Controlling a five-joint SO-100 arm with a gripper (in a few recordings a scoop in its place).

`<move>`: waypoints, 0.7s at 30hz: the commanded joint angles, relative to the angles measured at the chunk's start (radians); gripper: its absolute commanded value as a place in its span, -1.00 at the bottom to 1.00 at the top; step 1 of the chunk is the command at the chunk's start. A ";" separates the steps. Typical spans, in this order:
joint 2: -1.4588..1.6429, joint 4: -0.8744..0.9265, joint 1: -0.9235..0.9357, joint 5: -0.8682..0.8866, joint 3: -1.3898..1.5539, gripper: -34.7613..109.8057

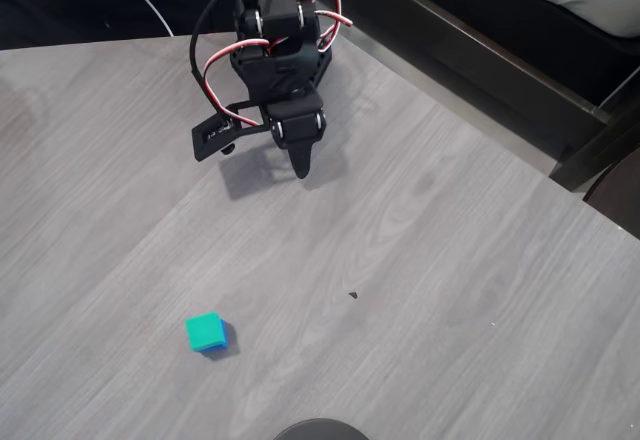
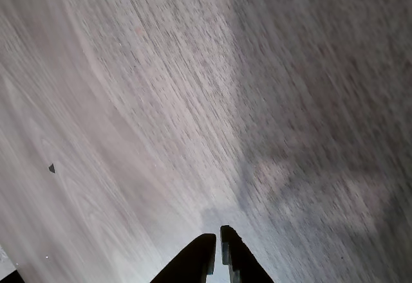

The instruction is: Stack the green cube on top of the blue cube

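One small matte teal-green cube (image 1: 203,330) is seen stacked on one small bright blue cube (image 1: 222,341), beside one dark speck (image 1: 353,294).

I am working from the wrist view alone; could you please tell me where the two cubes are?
Observer: In the overhead view, the small teal-green matte cube sits on top of the small bright blue matte cube, toward the lower left of the grey wood-grain table.
Operator: Thank you. Is the gripper close to them?
Observer: No. The black two-finger gripper hangs well apart from the stack, toward the top of the picture, and holds nothing.
Operator: Does anything else lie on the table?
Observer: A small dark speck lies to the right of the stack.
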 commanded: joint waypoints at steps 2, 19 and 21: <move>0.028 -0.002 0.017 -0.005 0.003 -0.52; 0.026 -0.002 0.083 -0.005 0.003 -0.52; 0.026 -0.002 0.083 -0.005 0.003 -0.52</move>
